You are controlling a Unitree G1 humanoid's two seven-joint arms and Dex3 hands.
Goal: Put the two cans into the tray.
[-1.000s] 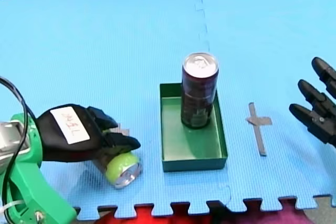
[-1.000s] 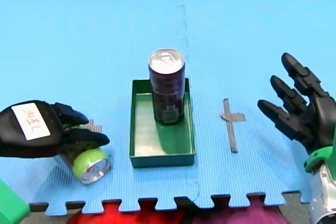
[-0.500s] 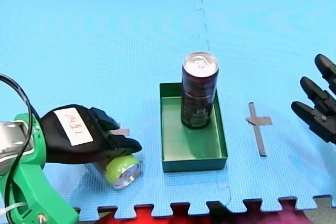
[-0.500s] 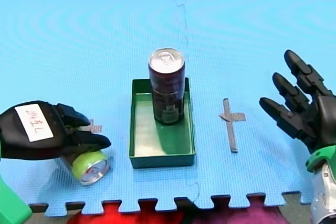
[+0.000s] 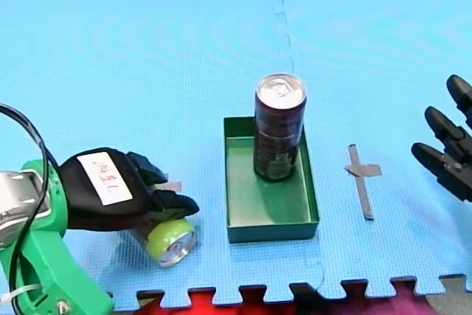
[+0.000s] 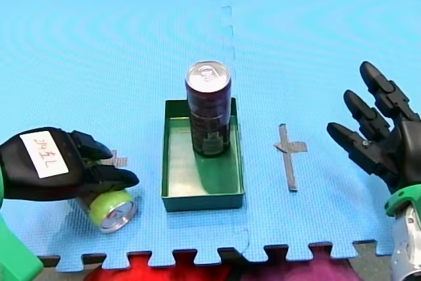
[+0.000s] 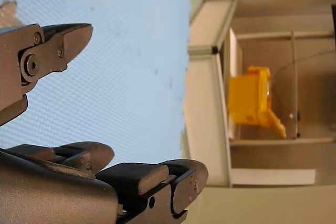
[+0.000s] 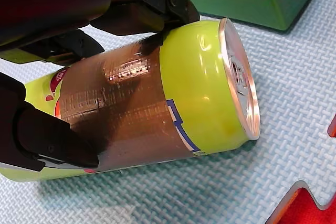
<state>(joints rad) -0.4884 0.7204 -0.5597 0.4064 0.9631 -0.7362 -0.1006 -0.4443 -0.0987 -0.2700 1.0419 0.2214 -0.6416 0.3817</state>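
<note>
A yellow-green can [image 5: 171, 240] lies on its side on the blue mat at the front left, its open end facing the front. My left hand [image 5: 158, 204] is curled over it; the second wrist view shows black fingers [image 8: 152, 9] on one side of this can [image 8: 199, 98] and the thumb against the other. A tall dark can [image 5: 279, 136] stands upright in the far end of the green tray [image 5: 234, 182] at the middle. My right hand [image 6: 368, 133] hovers over the mat at the far right, holding nothing.
A grey tape cross [image 5: 361, 182] is stuck to the mat between the tray and my right hand. A scrap of tape [image 5: 171, 184] lies by my left hand. The mat's jagged front edge [image 5: 243, 293] runs just below the lying can. The first wrist view shows shelving with a yellow object [image 7: 254, 103].
My right hand has stayed in place, to the right of the tray. My left hand stays over the lying can, which has barely shifted.
</note>
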